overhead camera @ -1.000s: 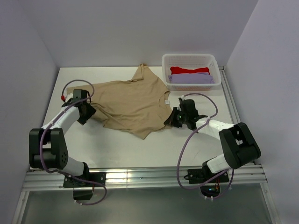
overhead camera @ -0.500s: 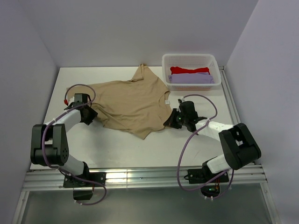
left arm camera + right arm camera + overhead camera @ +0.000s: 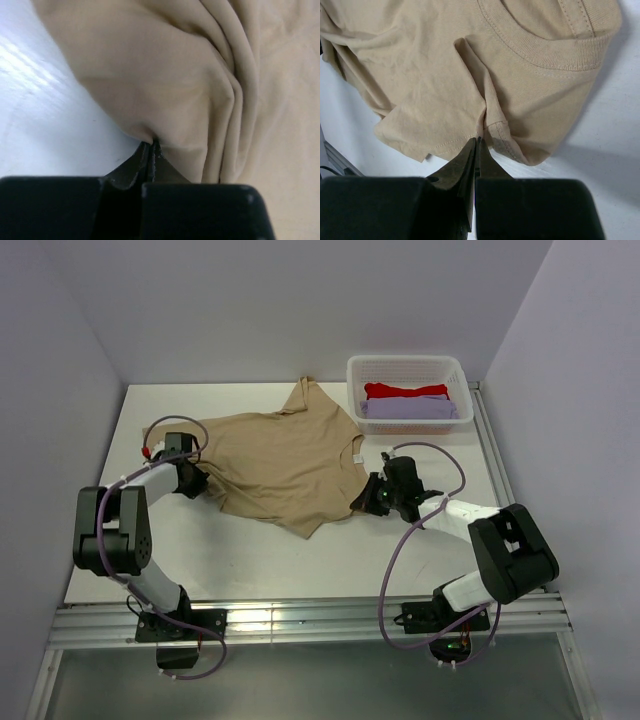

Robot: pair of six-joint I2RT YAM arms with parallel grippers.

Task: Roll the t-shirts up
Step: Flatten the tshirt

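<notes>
Because the tan t-shirt (image 3: 280, 460) lay spread, soft and light, on the counter (image 3: 250, 560), its edges seemed the place to hold, where the left gripper (image 3: 151, 147) and right gripper (image 3: 478, 142) were each clenched on a thin fold, perhaps only barely.

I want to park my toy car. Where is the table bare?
The widest bare table lies near, between the left arm and right arm, in front of the tan t-shirt. A smaller patch sits at the far left, behind the shirt. Crowded: the middle, and the basket corner at far right.
</notes>
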